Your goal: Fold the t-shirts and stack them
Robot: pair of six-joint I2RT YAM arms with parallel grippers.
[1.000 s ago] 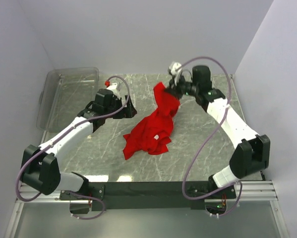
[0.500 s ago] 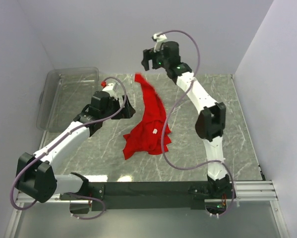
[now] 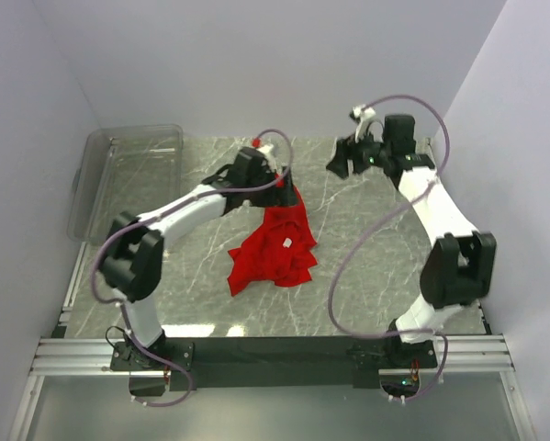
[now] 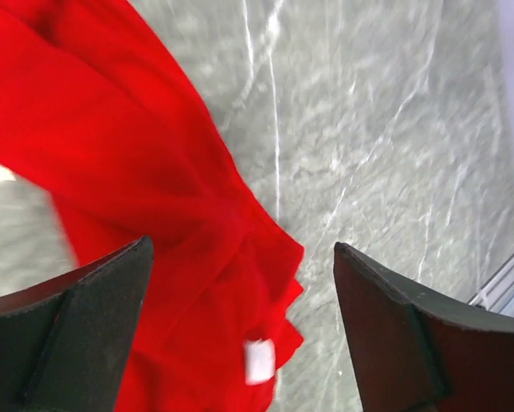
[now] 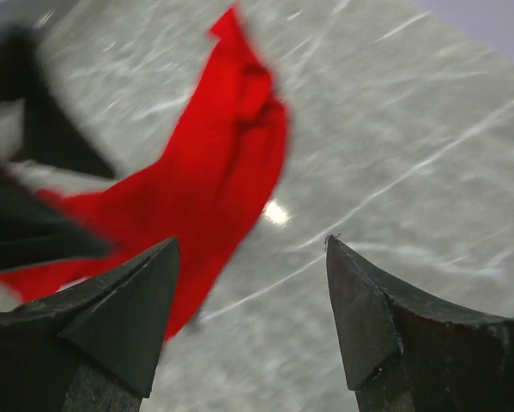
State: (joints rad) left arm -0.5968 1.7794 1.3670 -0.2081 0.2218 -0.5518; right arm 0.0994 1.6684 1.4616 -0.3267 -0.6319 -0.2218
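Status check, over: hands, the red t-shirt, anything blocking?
Left hand open over far end of t-shirt. Right hand open, empty, clear of it. T-shirt crumpled, not folded. Plastic bin far left, not in the way.

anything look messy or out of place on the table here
The red t-shirt lies crumpled in a heap in the middle of the table, neither spread flat nor folded, with its white neck label showing. The left pincer and right pincer are open, gripping nothing.

So the right hand (image 3: 341, 162) has let go of the bright red cloth t-shirt (image 3: 276, 246) and swung off to the shirt's right, fingers spread and empty. The lifted end has flopped back down. The left hand (image 3: 273, 180) has slid in over the shirt's far end, fingers apart.
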